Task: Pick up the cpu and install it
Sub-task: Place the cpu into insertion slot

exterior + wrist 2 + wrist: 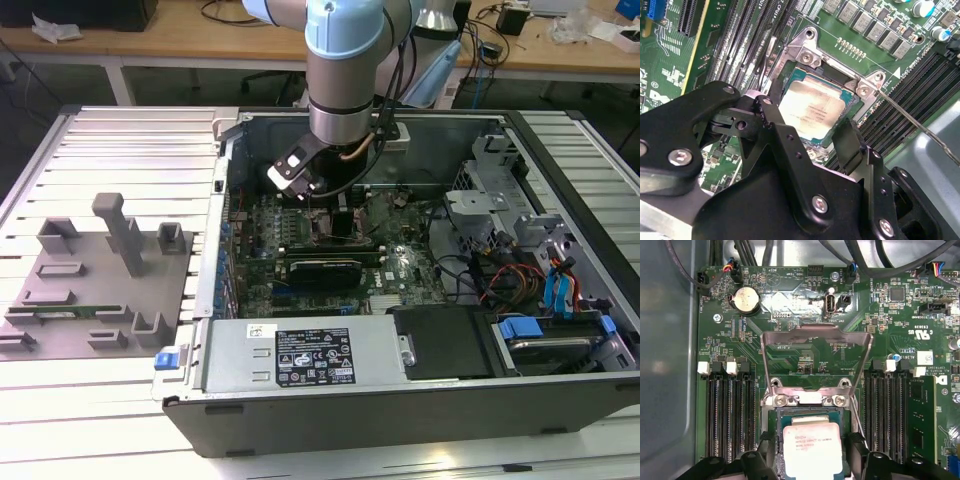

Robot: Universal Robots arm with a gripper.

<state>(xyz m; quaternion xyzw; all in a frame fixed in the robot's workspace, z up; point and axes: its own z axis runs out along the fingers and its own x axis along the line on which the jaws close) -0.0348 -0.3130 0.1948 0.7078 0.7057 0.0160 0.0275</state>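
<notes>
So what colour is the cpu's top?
The cpu is pale silver, clearest in the second wrist view.

From my station the cpu [812, 449] shows a pale silver top with fine dark lines of print and a green rim. The motherboard [805, 347] is green, striped with black memory slots [730, 415]. The gripper [807, 125] is matte black with silver screws, the arm [345, 40] pale blue and grey.

cpu [812, 450] chopped by pic edge in first wrist view, one corner hid behind claw [807, 119] linkage in second wrist view, exterior view: cpu spot blocked by arm [345, 60], claw mostly blocked too
</notes>
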